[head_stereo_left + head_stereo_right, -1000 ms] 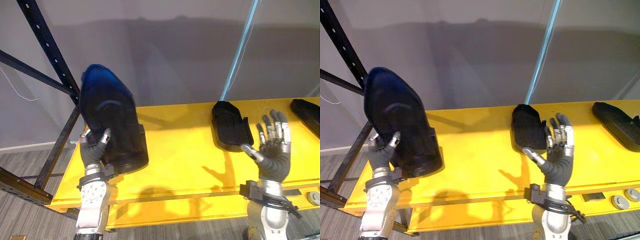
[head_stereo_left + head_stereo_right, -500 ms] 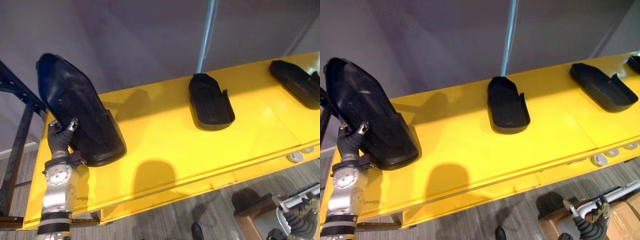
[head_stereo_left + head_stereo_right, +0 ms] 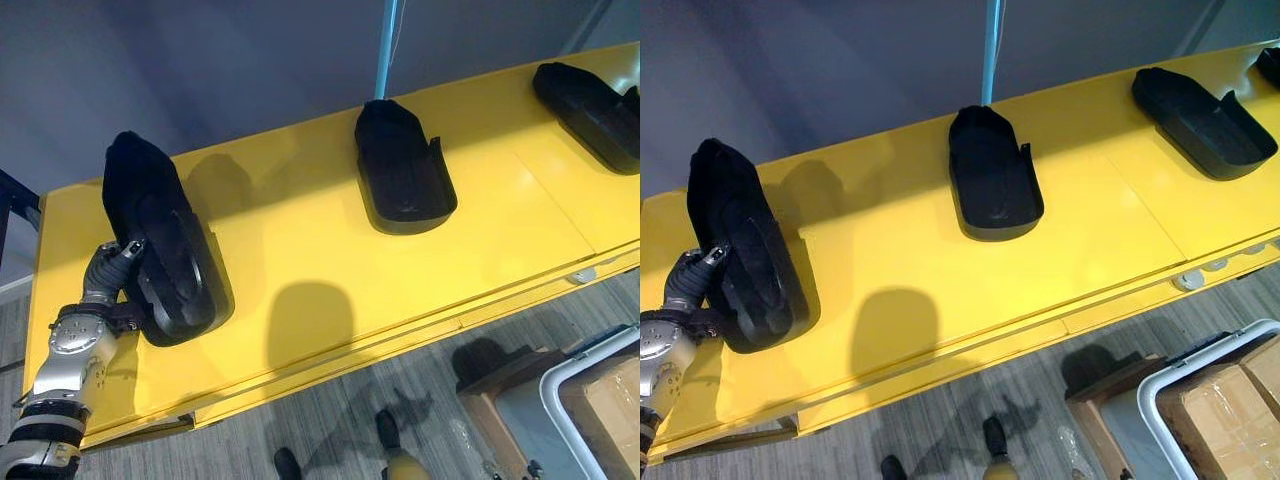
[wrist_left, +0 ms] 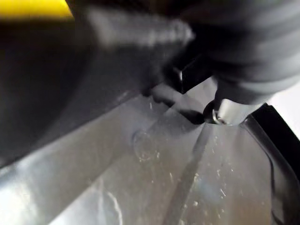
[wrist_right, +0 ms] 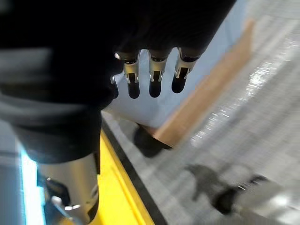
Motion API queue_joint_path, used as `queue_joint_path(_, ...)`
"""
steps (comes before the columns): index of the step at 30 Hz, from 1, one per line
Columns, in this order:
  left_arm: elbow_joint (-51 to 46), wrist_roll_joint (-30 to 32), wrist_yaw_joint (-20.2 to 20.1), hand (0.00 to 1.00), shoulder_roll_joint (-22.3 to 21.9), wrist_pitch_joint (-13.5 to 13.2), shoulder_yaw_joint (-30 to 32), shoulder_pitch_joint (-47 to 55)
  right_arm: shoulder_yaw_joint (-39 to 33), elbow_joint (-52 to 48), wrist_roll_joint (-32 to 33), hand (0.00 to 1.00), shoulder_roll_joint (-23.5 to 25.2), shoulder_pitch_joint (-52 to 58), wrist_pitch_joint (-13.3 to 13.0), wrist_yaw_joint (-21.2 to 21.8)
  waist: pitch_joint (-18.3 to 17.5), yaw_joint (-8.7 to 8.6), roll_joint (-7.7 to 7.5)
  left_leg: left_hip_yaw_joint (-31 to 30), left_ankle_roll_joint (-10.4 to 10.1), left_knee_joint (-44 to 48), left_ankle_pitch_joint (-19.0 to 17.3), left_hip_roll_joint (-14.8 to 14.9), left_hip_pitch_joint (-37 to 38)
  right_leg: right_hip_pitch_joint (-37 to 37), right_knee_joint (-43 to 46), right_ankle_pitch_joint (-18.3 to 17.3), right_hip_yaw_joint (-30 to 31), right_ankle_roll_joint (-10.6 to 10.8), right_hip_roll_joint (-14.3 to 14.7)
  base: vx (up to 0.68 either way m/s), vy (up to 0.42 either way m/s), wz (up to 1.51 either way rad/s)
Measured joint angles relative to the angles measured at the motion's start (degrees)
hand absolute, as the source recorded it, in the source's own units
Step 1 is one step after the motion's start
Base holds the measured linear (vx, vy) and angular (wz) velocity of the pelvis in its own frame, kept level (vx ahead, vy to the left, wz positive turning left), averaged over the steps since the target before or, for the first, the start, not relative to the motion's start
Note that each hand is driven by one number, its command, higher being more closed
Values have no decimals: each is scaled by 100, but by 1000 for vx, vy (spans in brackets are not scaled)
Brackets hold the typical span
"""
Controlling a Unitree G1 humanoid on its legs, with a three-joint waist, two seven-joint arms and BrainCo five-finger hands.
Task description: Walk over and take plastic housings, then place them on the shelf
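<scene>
Left hand [image 3: 108, 276] gripped the black plastic housing [image 3: 152, 222], stood on edge at the yellow shelf's [image 3: 295, 235] left end. Right hand [image 5: 155, 75] hung empty, fingers loosely straight.

A plain grey wall [image 3: 200, 60] rises behind the long yellow shelf [image 3: 300, 230], a pale blue upright strip [image 3: 386, 50] running up it, while below lies grey plank-patterned floor [image 3: 940, 430] with a white-rimmed bin [image 3: 1160, 395] around a cardboard box [image 3: 1230, 400] at the right

Shelf [image 3: 300, 240] lit bright and even, soft shadows hugging each housing [image 3: 405, 175] (floor [image 5: 262, 93] glinting), back wall [image 3: 250, 60] dim.
</scene>
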Motion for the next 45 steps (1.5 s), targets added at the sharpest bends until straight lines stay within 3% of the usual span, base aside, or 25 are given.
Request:
queue_joint_path(5,346,274,10,0,321,40,-391,-474,323,486,33,0,-105,-42,19,150,76,18,-10,-21,-11,98,-4,52,-140,-148,167,-45,-5,-19,33,-64,-3,1)
queue_joint_path(13,914,410,113,0,434,91,-546,-1198,589,884,128,0,-100,-87,25,243,175,9,-66,-31,-5,107,9,58,-197,-254,260,-70,-6,-36,45,-16,4,0)
queue_joint_path(22,1010,-642,367,0,439,125,-608,-1496,576,1122,129,0,-109,-272,137,237,225,-28,-146,-75,2,109,15,52,-165,-250,345,-122,-18,-36,42,-10,4,1)
queue_joint_path(28,-264,-1019,779,0,340,65,-277,-1486,524,1193,126,0,-104,-269,185,238,203,22,-140,-250,27,-23,58,0,142,99,346,-234,-198,-31,-5,-12,16,15)
queue_joint_path(32,-1114,-292,1100,0,-254,-105,813,-1150,330,1445,101,0,-89,-257,190,261,-105,26,-72,-415,31,-135,66,-47,250,273,341,-345,-374,-6,-61,28,25,24)
queue_joint_path(34,-1900,933,1524,0,-989,-146,1462,-430,119,1652,77,0,-82,-252,192,370,-267,55,1,-546,30,-207,66,-68,431,512,330,-428,-502,-18,-90,83,34,30)
queue_joint_path(35,-2070,1221,1595,0,-1166,-146,1559,-203,75,1702,72,0,-79,-249,192,386,-338,64,17,-588,30,-218,66,-69,441,543,325,-450,-524,-12,-93,64,24,27)
queue_joint_path(37,-2615,2054,1746,0,-1921,-145,1722,654,-137,1868,1,0,-72,-247,190,462,-579,173,73,-694,30,-248,66,-67,473,668,255,-469,-633,-17,-98,57,15,26)
queue_joint_path(41,-3025,2639,1800,0,-2980,-140,1682,1850,-253,2007,-30,0,-78,-249,189,550,-813,310,87,-823,11,-349,99,-78,602,887,151,-479,-754,-19,-110,7,14,20)
queue_joint_path(45,-3024,2681,1628,0,-3203,-141,1646,2389,-252,2006,-117,0,-91,-249,190,600,-939,308,92,-929,9,-463,189,-108,614,922,131,-480,-835,-21,-137,-57,12,14)
